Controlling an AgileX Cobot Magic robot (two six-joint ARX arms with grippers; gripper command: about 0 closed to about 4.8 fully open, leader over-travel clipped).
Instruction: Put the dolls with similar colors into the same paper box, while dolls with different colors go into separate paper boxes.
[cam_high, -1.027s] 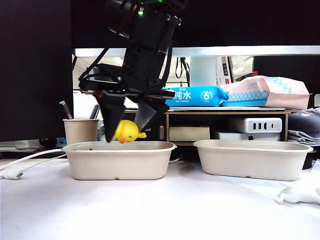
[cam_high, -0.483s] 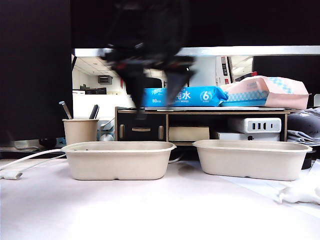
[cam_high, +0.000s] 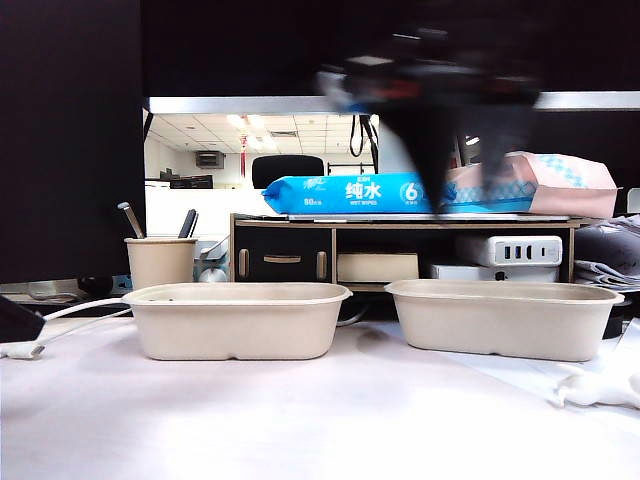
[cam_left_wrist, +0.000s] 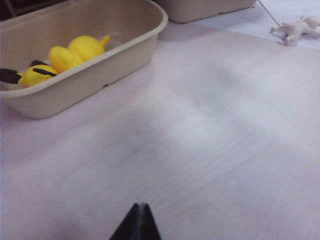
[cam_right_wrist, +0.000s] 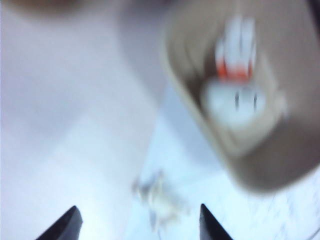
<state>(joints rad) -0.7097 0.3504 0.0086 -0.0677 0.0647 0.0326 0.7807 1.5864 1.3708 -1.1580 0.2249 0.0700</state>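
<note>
The left paper box (cam_left_wrist: 125, 47) holds two yellow dolls, a duck (cam_left_wrist: 82, 47) and a black-eared mouse figure (cam_left_wrist: 31, 75). My left gripper (cam_left_wrist: 138, 206) is shut and empty, low over bare table a good way from that box. The right paper box (cam_right_wrist: 190, 95) holds a round white doll (cam_right_wrist: 235, 97) with an orange bit. My right gripper (cam_right_wrist: 137, 220) is open with nothing between its fingers. In the exterior view the right gripper (cam_high: 462, 190) is a dark blur high above the right box (cam_high: 503, 320). The left box (cam_high: 237, 320) stands beside it.
A pale limbed toy figure (cam_high: 598, 387) lies on the table right of the right box, also in the left wrist view (cam_left_wrist: 297, 29). A pen cup (cam_high: 160, 262), a white cable (cam_high: 60, 315) and a shelf with wipes (cam_high: 350, 192) stand behind. A dark wedge (cam_high: 15, 322) shows at the left edge.
The right gripper held the yellow duck over the left box, let it go, then rose and swung right to above the right box. A dark wedge has entered at the left edge.
</note>
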